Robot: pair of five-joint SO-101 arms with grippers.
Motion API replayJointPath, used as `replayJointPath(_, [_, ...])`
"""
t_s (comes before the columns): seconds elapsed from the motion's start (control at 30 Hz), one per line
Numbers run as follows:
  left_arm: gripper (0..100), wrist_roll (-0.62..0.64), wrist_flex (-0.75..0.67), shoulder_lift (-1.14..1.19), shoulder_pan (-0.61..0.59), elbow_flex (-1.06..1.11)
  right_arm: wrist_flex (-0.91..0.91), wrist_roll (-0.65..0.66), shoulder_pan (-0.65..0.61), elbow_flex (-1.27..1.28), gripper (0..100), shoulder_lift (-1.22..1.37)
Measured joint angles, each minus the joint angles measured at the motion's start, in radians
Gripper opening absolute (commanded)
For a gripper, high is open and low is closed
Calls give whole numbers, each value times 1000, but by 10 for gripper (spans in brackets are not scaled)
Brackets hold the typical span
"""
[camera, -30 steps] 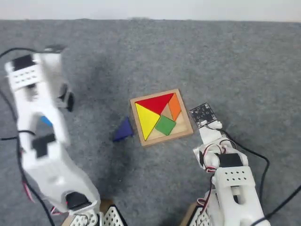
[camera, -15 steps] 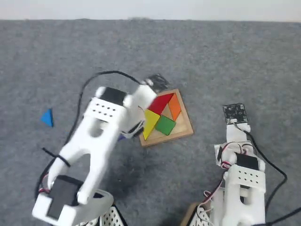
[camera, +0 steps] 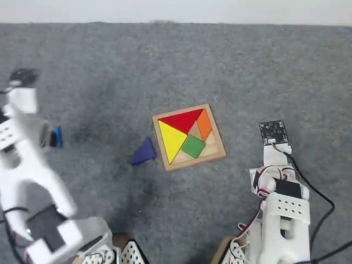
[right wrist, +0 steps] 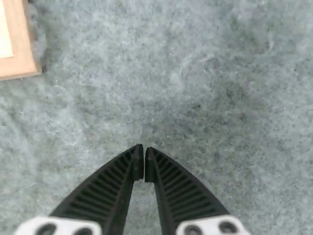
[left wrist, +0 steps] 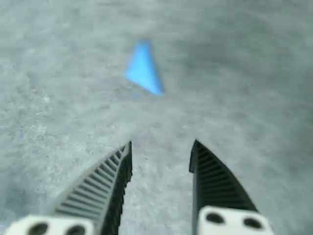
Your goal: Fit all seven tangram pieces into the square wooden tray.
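The square wooden tray (camera: pixel 217 155) lies mid-table and holds a red triangle (camera: pixel 180 119), a yellow triangle (camera: pixel 171 140), an orange piece (camera: pixel 204 124) and a green square (camera: pixel 193 146). A dark blue triangle (camera: pixel 144 152) lies on the carpet just left of the tray. A light blue triangle (camera: pixel 56 137) (left wrist: pixel 143 69) lies far left, partly covered by the left arm in the high view. My left gripper (left wrist: pixel 160 152) is open above the carpet, a short way from this triangle. My right gripper (right wrist: pixel 144 156) is shut and holds nothing, over bare carpet right of the tray corner (right wrist: pixel 19 54).
Grey carpet covers the table. The left arm (camera: pixel 27 165) stands along the left edge. The right arm (camera: pixel 278 192) stands at the lower right with cables beside it. A pale wall edge runs along the far side.
The left arm has swung from over the tray back to the far left, above the light blue triangle. The right arm has kept still over the last half second.
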Motion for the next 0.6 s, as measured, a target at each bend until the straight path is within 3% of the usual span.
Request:
replayJointPath(0.23, [190, -15, -107, 362, -58, -140, 0, 0, -2, 0, 16, 0])
replayJointPath(0.6, [190, -17, -43, 704, -54, -528, 0, -3, -2, 0, 16, 0])
